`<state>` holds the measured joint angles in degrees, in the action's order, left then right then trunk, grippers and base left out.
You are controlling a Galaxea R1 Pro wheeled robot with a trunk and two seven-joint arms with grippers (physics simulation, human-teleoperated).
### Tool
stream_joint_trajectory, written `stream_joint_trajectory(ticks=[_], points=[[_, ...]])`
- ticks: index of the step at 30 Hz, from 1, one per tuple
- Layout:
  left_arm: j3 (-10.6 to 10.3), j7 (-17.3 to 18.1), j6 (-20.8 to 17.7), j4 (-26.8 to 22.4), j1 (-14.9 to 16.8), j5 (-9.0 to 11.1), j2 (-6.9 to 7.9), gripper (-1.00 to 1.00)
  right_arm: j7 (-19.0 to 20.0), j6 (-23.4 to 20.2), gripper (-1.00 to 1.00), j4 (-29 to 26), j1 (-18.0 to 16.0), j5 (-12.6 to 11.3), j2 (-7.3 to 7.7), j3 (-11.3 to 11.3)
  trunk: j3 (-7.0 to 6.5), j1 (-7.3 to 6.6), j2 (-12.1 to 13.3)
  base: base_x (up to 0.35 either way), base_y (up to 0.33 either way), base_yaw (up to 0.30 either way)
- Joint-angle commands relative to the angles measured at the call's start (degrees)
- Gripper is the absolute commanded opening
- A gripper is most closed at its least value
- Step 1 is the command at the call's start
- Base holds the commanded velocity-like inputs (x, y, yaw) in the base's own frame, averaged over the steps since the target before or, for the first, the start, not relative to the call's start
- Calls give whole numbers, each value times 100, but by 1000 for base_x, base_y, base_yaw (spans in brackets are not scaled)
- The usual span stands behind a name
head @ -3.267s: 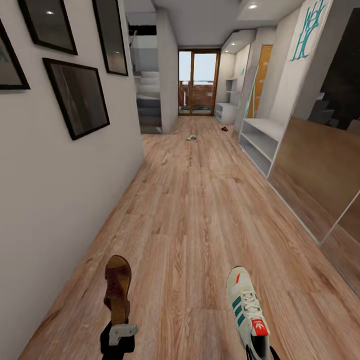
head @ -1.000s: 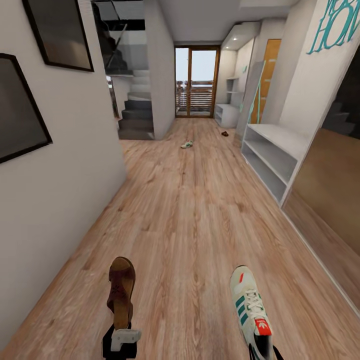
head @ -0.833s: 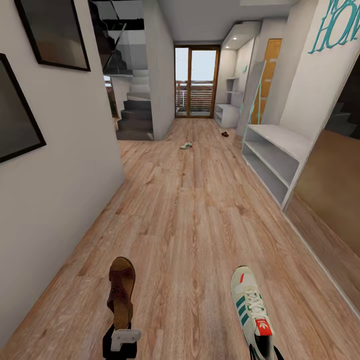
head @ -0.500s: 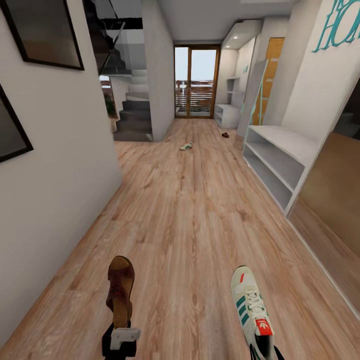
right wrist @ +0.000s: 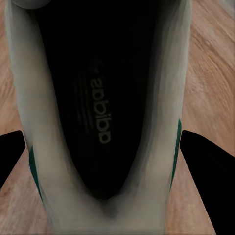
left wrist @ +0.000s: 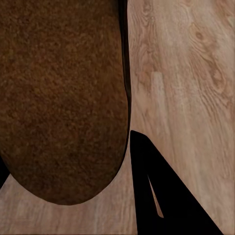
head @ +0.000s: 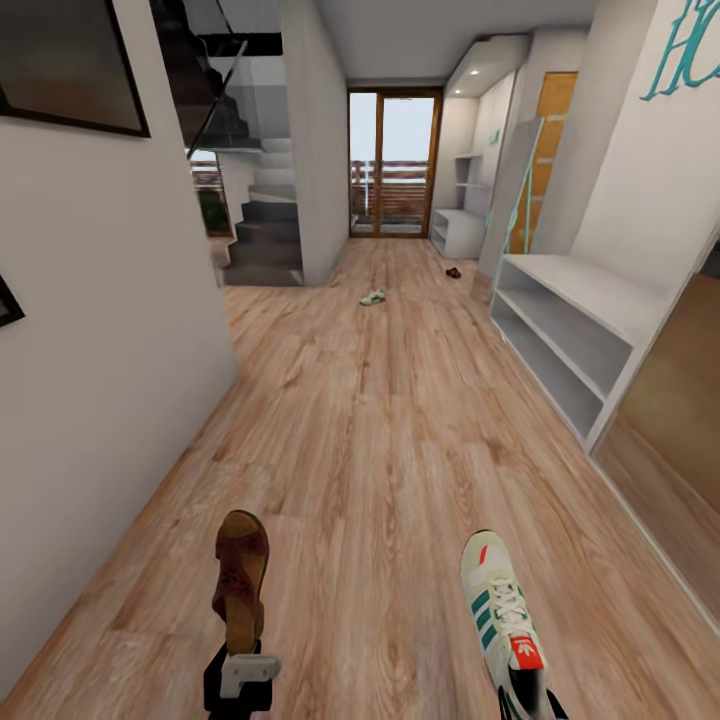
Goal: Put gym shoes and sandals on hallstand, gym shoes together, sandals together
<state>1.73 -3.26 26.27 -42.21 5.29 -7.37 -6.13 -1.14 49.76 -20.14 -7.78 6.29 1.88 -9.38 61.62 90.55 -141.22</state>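
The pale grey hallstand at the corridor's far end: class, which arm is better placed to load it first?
Probably the right gripper, holding the white green-striped gym shoe: the hallstand stands along the right-hand wall. The left gripper holds the reddish-brown leather sandal.

A sandal (head: 240, 580) left, a gym shoe (head: 497, 610) right (both near); a second gym shoe (head: 373, 296) lies far ahead.
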Motion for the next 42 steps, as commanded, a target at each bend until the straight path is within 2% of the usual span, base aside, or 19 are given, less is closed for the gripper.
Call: stream_joint_trajectory(ticks=[1,42], points=[[19,-34,12,0,4,-85,-5,-100,0,16,-100,3,-4,56,-3,-38,5,2,-2,337,0,0],[-23,-34,17,72,-2,-104,-11,-100,-9,25,-100,19,-4,56,-3,-38,5,2,-2,338,0,0]])
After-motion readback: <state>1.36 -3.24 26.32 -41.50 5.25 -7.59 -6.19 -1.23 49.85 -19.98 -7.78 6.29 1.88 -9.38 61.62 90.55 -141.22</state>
